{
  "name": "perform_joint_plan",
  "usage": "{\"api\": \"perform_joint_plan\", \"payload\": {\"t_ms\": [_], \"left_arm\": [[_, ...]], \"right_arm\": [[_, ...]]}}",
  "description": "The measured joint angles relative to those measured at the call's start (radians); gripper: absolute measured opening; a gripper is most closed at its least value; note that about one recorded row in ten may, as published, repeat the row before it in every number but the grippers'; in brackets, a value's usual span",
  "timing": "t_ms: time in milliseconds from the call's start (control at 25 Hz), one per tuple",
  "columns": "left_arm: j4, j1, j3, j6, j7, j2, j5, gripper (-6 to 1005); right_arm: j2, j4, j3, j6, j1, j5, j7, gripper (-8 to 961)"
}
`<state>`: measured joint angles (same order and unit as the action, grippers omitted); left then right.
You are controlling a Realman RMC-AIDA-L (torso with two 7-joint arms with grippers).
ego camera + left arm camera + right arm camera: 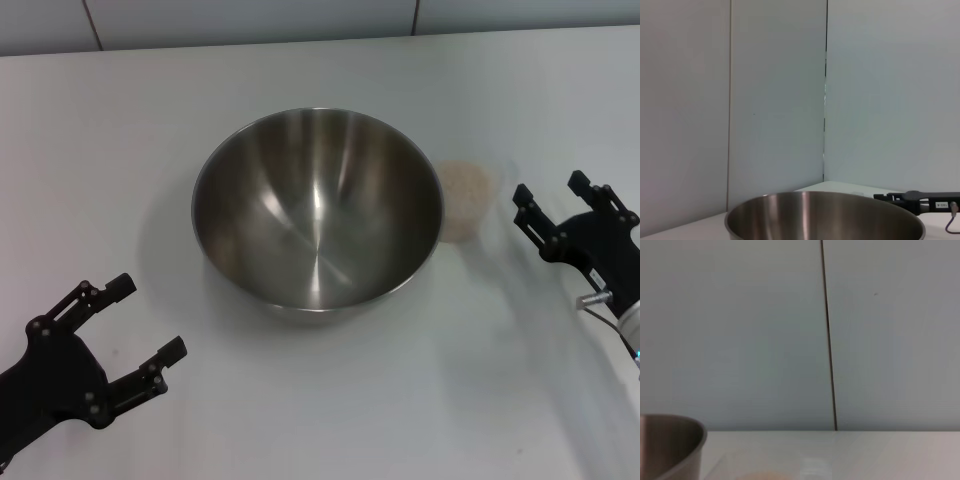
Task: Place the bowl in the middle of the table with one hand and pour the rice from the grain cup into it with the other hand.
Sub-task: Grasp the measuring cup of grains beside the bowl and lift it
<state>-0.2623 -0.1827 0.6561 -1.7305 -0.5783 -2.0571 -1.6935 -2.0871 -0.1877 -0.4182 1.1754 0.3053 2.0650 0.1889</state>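
Observation:
The steel bowl (318, 208) stands empty in the middle of the white table (330, 400). The clear grain cup (470, 200) stands upright just right of the bowl, full of pale rice (468, 183). My right gripper (555, 205) is open, a short way right of the cup and apart from it. My left gripper (128, 322) is open and empty at the front left, clear of the bowl. The left wrist view shows the bowl's rim (825, 217) and the right gripper (920, 198) beyond it. The right wrist view shows the bowl's edge (670, 445) and the cup's faint rim (770, 472).
A pale panelled wall (250, 20) runs behind the table's far edge. White tabletop lies in front of the bowl between the two arms.

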Motion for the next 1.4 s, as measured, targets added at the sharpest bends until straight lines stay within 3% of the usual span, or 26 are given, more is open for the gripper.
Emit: {"api": "perform_joint_plan", "payload": {"t_ms": [840, 1400], "left_arm": [[-0.001, -0.018, -0.028, 0.0, 0.0, -0.002, 0.003, 869], [0.0, -0.023, -0.043, 0.006, 0.0, -0.001, 0.003, 869]], "right_arm": [[0.001, 0.034, -0.005, -0.08, 0.108, 0.0, 0.0, 739], [0.0, 0.035, -0.002, -0.086, 0.116, 0.001, -0.007, 697]]}}
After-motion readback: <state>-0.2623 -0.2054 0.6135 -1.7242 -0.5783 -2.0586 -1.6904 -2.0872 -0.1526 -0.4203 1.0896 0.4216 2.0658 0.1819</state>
